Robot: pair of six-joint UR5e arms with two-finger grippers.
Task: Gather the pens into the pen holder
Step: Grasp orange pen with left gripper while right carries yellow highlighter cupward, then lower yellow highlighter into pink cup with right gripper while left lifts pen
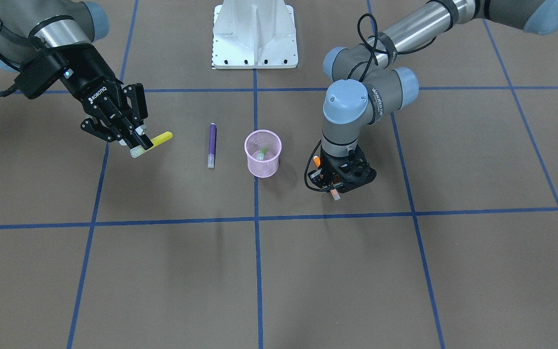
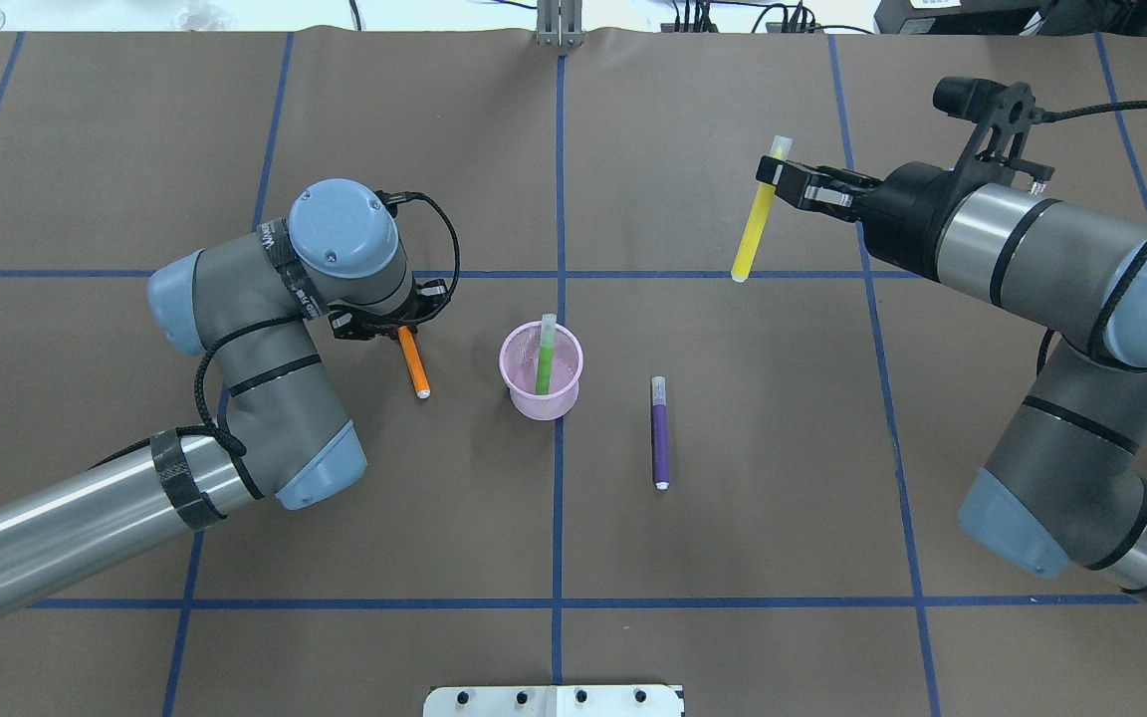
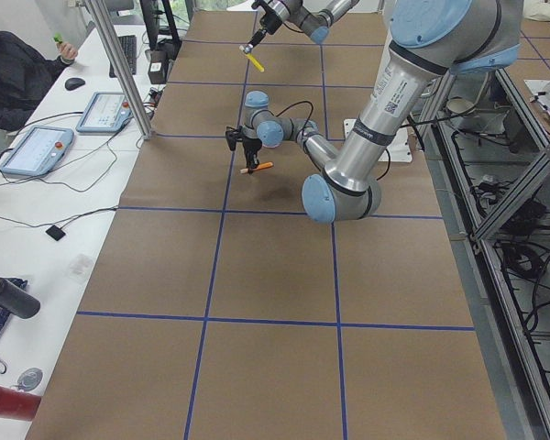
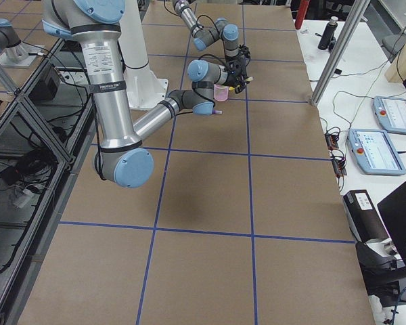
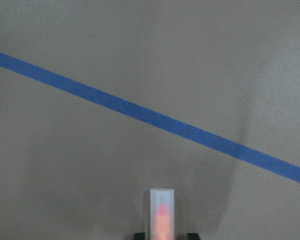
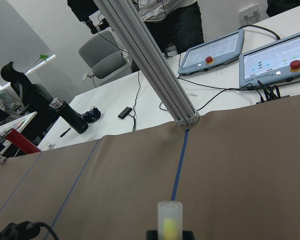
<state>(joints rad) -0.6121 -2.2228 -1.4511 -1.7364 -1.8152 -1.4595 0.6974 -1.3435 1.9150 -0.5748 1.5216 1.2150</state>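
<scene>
The pink mesh pen holder (image 2: 541, 402) stands upright with the green pen (image 2: 544, 358) leaning inside it, cap up. The purple pen (image 2: 660, 438) lies flat near the holder, on the right arm's side. The left gripper (image 1: 332, 185) is closing its jaws around the orange pen (image 2: 414, 364) just beside the holder. The right gripper (image 2: 779, 185) pinches the yellow pen (image 2: 755, 224) near its pale cap, aloft and well apart from the holder.

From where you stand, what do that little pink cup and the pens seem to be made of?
The pen holder: probably painted wire mesh, since the table shows through its fine pink grid; its rim looks solid. The purple pen, yellow pen and orange pen: likely smooth plastic, with evenly coloured barrels and frosted see-through caps.
</scene>
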